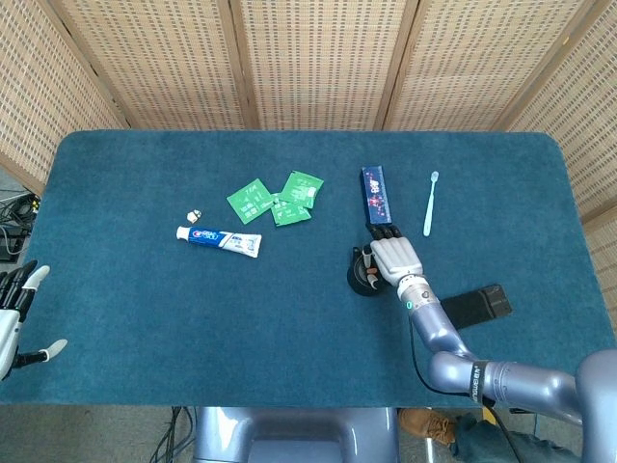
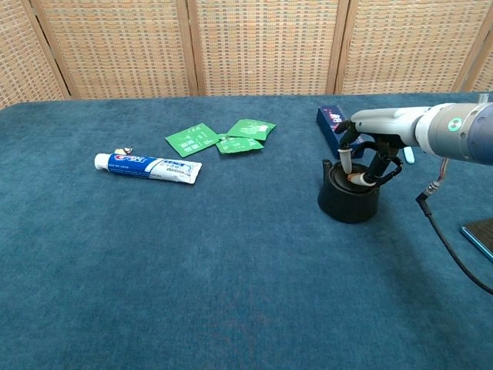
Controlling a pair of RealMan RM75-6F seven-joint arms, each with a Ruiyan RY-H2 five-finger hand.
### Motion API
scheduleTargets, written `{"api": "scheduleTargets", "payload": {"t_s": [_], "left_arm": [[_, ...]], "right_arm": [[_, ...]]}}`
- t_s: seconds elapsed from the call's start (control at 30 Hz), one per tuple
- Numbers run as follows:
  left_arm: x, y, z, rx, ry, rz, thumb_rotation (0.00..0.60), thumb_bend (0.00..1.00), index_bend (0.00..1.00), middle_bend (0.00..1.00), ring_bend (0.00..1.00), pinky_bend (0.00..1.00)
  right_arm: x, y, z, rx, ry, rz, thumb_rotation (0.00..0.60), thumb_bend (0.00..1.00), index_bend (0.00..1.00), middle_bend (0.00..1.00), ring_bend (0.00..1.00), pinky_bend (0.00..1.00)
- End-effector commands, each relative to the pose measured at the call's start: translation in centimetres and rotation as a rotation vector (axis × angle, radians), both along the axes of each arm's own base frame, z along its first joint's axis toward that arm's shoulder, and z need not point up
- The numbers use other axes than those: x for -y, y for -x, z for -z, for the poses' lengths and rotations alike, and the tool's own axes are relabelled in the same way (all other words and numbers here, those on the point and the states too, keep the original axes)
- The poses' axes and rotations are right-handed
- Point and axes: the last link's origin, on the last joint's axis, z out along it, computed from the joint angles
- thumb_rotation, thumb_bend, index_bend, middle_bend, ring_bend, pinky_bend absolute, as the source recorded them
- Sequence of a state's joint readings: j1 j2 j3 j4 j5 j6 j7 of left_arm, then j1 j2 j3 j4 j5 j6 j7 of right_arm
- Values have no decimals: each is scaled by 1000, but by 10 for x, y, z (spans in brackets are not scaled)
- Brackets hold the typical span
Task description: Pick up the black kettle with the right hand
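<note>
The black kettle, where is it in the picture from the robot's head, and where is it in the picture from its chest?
Head view: the black kettle sits right of centre, partly under the right hand.
Chest view: the black kettle stands right of centre, the right hand reaching down onto its top.
Shared landmark: the dark blue box lies on the table just behind the kettle in both.

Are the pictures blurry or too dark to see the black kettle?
Head view: sharp and evenly lit, but the black kettle is small and partly hidden under the right hand. Chest view: also sharp, no glare; the kettle stands out clearly on the blue table, with only a soft shadow.
</note>
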State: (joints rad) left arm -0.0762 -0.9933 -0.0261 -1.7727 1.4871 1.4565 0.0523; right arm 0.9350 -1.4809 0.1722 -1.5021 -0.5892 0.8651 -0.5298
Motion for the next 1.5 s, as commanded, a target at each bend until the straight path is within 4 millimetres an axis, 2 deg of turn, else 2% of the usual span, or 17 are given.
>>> {"api": "scheduleTargets", "payload": {"t_s": [0.03,0.2,0.33,0.67,0.83,0.97,1.07,1.2,1.33,1.5], "left_arm": [[0,0,0,1,0,0,600,0,0,0,0,0],[0,0,0,2,-1,0,600,0,0,0,0,0],[0,0,0,3,0,-1,600,0,0,0,0,0],[1,-1,-2,11,-2,3,600,0,0,0,0,0],[2,-2,-4,22,-5,12,600,0,0,0,0,0],[3,-2,-6,28,-4,18,600,0,0,0,0,0],[4,-2,-7,34,-5,21,600,0,0,0,0,0],[5,-2,-10,45,-10,23,600,0,0,0,0,0],[5,1,-13,59,-13,16,600,0,0,0,0,0],[4,3,-14,64,-7,14,600,0,0,0,0,0]], "right_arm": [[0,0,1,-2,-3,2,600,528,532,0,0,0],[1,0,3,-10,-5,0,600,566,637,6,0,0],[1,-2,4,-9,1,-6,600,648,697,29,0,0],[-1,-13,-8,19,35,-47,600,666,708,55,0,0],[-8,-35,-23,45,51,-108,600,666,708,60,0,0],[-17,-51,-24,46,40,-153,600,666,707,61,0,0],[-24,-59,-16,39,18,-174,600,666,707,62,0,0],[-29,-67,5,4,-5,-183,600,666,708,64,0,0],[-37,-63,39,-55,-52,-178,600,665,706,64,0,0],[-39,-60,56,-90,-60,-176,600,664,706,64,0,0]]}}
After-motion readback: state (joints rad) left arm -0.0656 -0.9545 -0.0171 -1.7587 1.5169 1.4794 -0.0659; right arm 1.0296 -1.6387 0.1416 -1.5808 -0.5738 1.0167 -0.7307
